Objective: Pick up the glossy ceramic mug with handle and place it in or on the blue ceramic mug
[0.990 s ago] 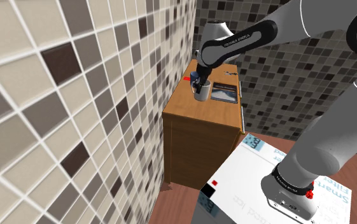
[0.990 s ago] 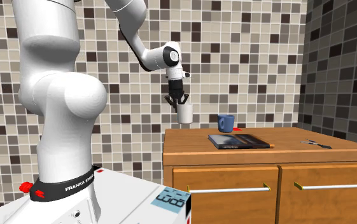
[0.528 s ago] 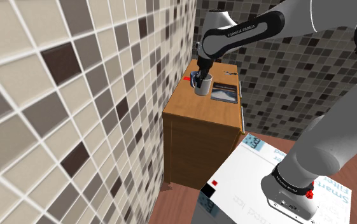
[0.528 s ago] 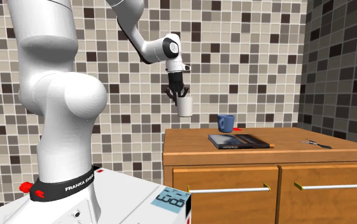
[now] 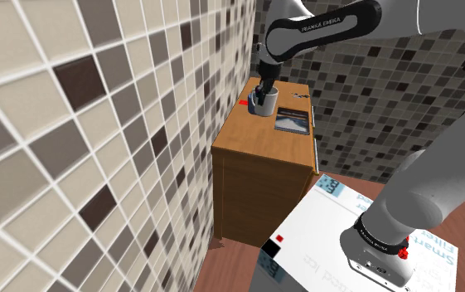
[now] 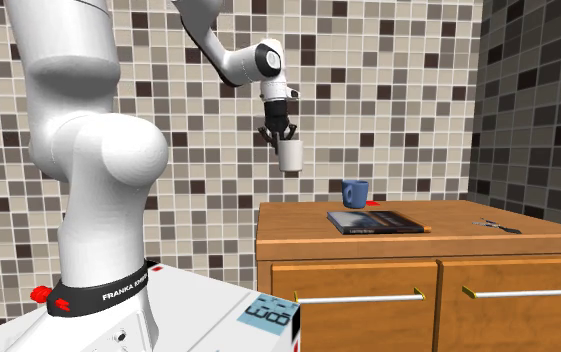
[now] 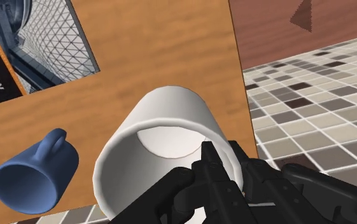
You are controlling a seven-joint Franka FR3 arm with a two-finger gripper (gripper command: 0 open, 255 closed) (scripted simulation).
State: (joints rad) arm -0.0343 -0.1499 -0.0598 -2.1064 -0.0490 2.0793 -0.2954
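Observation:
My black gripper [image 6: 278, 135] is shut on the rim of a plain white mug [image 6: 290, 155], which hangs in the air well above the wooden cabinet top [image 6: 448, 222]. In the shoulder view the white mug [image 5: 263, 103] sits under the gripper [image 5: 263, 90]. The wrist view looks into the white mug [image 7: 161, 143], with one finger inside its wall and the gripper [image 7: 212, 175] clamped on the rim. The blue mug [image 6: 354, 192] stands upright on the cabinet, beyond and below the held mug, its handle showing in the wrist view [image 7: 35, 175].
A dark book [image 6: 376, 221] lies flat on the cabinet beside the blue mug. A small metal object [image 6: 495, 226] rests near the cabinet's far end. A tiled wall [image 6: 388, 90] stands behind the cabinet. The white stand [image 5: 363, 240] is in front.
The gripper has lifted the white mug higher above the cabinet, staying shut on its rim. The blue mug and book have not moved.

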